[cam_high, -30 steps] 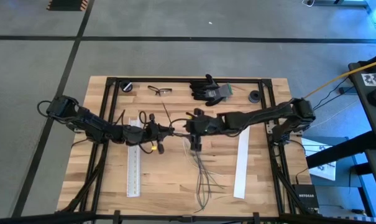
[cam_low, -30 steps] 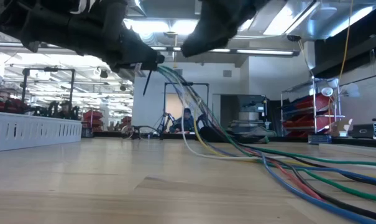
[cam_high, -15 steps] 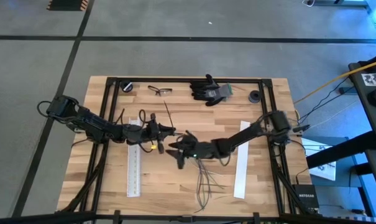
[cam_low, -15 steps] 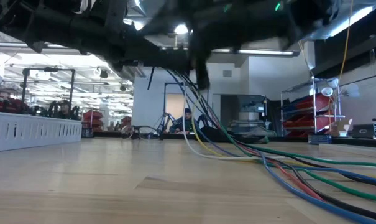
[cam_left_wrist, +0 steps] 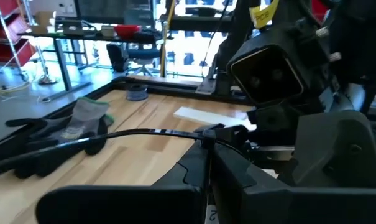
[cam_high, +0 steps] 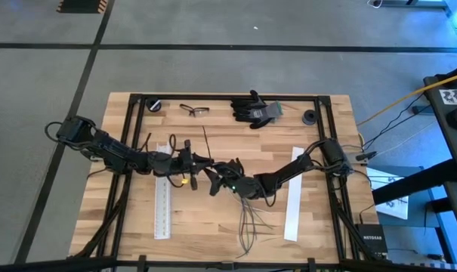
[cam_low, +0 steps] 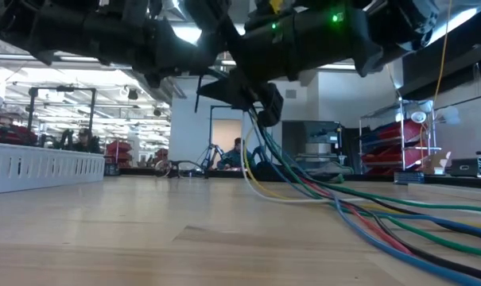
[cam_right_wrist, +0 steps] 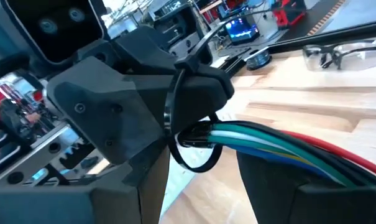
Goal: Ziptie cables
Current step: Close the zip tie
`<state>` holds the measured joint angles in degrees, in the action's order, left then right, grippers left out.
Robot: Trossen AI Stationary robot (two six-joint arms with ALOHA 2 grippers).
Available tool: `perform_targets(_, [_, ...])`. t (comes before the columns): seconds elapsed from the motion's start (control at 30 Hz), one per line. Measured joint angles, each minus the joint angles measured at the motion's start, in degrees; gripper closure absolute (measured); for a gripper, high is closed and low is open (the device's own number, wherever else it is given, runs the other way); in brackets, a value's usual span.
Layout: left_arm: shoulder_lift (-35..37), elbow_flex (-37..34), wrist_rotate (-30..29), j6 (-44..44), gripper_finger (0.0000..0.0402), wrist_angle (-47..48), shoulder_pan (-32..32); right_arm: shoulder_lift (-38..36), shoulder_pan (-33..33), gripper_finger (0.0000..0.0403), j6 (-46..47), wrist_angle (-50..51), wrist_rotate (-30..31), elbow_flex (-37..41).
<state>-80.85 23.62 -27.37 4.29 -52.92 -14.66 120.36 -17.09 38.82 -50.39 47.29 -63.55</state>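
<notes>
The cables (cam_high: 245,215) are a handful of thin wires joined at one end. That end is up at my left gripper (cam_high: 204,160), which is shut on the zip tie around it. The free ends splay out on the table toward its near edge. A black zip tie (cam_right_wrist: 170,106) loops loosely around the bundle (cam_right_wrist: 268,140) right at the left fingertips. Its tail (cam_left_wrist: 113,135) sticks out toward the far edge. My right gripper (cam_high: 213,183) is open just near-side of the left one, and its fingers (cam_right_wrist: 271,180) stand on either side of the loop without plainly touching it. My left gripper pinches the zip tie between its two shut fingers, which point level toward the table's right. The bundle leaves the tie's loop and droops slack to the table, where the splayed free ends (cam_high: 248,230) lie.
Two long white strips lie on the table, one to the left (cam_high: 162,200) and one to the right (cam_high: 293,193) of the cables. Black gloves (cam_high: 254,109), safety glasses (cam_high: 194,109) and two small black round parts (cam_high: 310,116) sit along the far edge.
My right gripper has come down and moved toward the near edge, from beside the left gripper's far-right side. It has also rolled, and it now stands under the cables' joined end. The left gripper and the cables have kept their place.
</notes>
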Motion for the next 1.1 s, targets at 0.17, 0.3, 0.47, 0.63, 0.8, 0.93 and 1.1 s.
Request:
perform_targets(0.17, [0.0,0.0,0.3,0.2,0.0402,-0.4,-0.6,0.0,0.0,0.023,-5.2,-1.9,-3.5,0.1])
perform_targets(0.3, [0.1,0.0,2.4,2.9,0.0402,-1.2,-0.7,0.0,-0.2,0.0231,-14.0,-4.9,-6.5,0.1])
perform_targets(0.47, [0.1,0.0,3.4,4.3,0.0402,-1.3,-0.7,0.0,-0.2,0.0242,-19.7,-7.0,-9.4,0.1])
perform_targets(0.63, [0.1,0.0,3.5,4.5,0.0402,-1.4,-0.7,0.0,-0.2,0.0332,-19.9,-7.5,-11.9,0.1])
perform_targets(0.8, [0.0,0.0,3.5,2.6,0.0402,-3.2,-0.7,0.0,-0.1,0.0384,-19.5,-7.1,-12.9,0.1])
perform_targets(0.93, [-0.1,-0.2,3.6,0.7,0.0402,-3.8,-0.6,-0.1,-0.1,0.0383,-16.1,-3.9,-15.1,0.0])
perform_targets(1.1, [-0.2,-0.3,4.1,0.0,0.0402,-3.7,0.1,-0.3,-0.3,0.0396,-13.1,-1.3,-17.9,-0.1])
